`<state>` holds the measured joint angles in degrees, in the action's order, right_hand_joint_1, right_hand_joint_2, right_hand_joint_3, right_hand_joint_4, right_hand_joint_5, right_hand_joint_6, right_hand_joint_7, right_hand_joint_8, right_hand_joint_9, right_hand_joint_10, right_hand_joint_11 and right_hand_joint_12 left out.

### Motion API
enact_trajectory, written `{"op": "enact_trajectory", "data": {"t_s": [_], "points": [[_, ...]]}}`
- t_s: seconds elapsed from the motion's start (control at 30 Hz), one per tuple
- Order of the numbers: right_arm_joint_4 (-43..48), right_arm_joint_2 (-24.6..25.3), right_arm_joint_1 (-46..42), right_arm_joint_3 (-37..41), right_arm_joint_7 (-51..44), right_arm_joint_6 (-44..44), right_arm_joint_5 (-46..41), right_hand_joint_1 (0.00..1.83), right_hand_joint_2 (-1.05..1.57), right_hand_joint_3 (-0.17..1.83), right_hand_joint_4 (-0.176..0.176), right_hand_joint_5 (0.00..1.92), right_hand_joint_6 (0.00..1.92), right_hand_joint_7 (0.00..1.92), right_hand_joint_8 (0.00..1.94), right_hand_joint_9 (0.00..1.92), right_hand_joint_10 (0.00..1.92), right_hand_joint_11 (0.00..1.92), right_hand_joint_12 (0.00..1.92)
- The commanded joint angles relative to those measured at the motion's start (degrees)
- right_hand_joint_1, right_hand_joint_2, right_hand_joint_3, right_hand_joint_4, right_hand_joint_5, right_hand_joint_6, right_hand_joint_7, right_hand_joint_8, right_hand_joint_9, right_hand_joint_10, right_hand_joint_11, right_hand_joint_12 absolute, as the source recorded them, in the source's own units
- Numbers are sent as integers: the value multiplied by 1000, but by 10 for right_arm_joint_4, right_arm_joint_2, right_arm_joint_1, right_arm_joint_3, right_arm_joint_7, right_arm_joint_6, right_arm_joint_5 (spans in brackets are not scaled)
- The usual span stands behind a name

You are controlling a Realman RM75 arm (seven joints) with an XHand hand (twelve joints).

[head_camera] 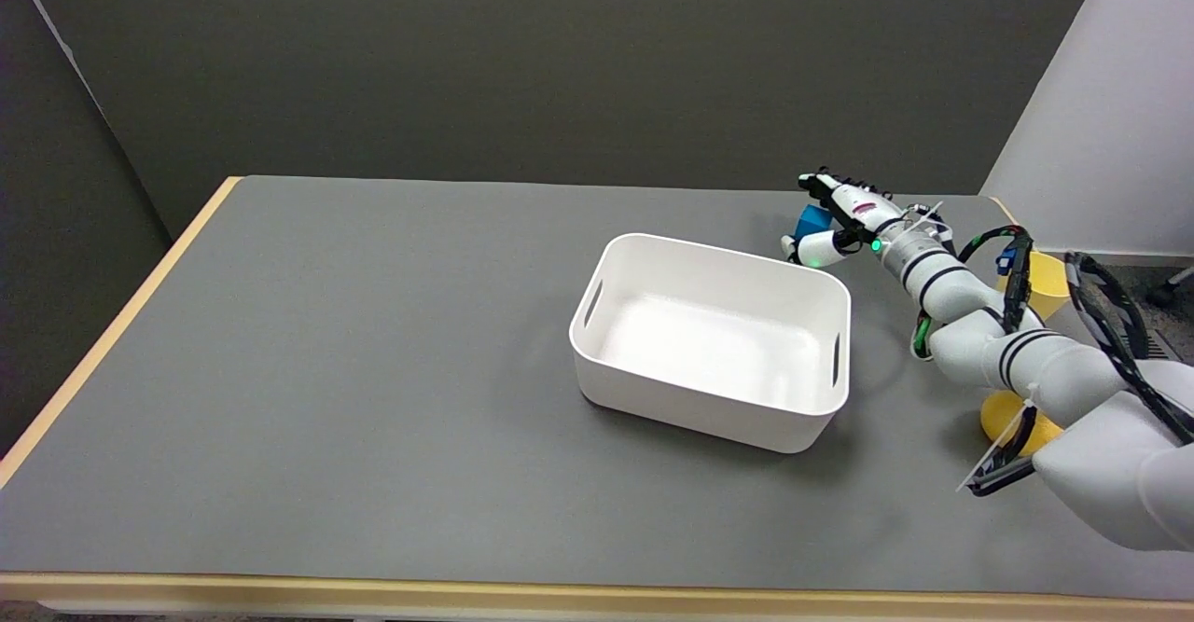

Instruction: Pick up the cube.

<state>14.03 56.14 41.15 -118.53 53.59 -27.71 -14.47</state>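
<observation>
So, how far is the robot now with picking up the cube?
Done: the right hand has reached the blue cube behind the white bin. In hand: the fingers lie over the cube and the thumb sits below it, so they bracket it; a firm grip cannot be confirmed. Left: closing on the cube and lifting it off the table.

The right hand (833, 216) brackets the blue cube (812, 221), fingers beyond it, thumb nearer, at one o'clock from the white bin (714, 412).
</observation>
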Motion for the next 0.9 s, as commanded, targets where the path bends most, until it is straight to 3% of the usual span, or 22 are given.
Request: {"op": "enact_trajectory", "data": {"t_s": [0.03,0.27,0.43,0.5,0.57,0.63,0.73,0.9], "points": [[-7,7,4,-6,-1,-1,1,769,677,935,-4,86,304,230,300,173,664,2,1156],[-6,7,4,-6,-1,-6,5,847,722,1017,-7,111,352,324,426,266,748,31,1141],[-6,6,2,-6,-10,-18,5,961,814,962,-18,182,413,437,772,396,1007,97,1239],[-5,5,0,-6,-19,-24,5,1043,914,820,-25,217,539,453,1114,416,1266,145,1319],[-6,5,0,-6,-25,-33,5,1238,1157,365,-31,192,762,559,1595,438,1438,167,1414],[-7,5,-2,-6,-26,-42,5,1438,1195,247,-42,171,918,545,1607,538,1798,166,1536],[-6,4,-4,-5,-26,-49,5,1440,1165,368,-49,156,1093,494,1717,525,1873,173,1718],[0,1,-10,1,-26,-69,5,1439,1178,363,-53,178,1097,472,1720,519,1920,147,1798]]}}
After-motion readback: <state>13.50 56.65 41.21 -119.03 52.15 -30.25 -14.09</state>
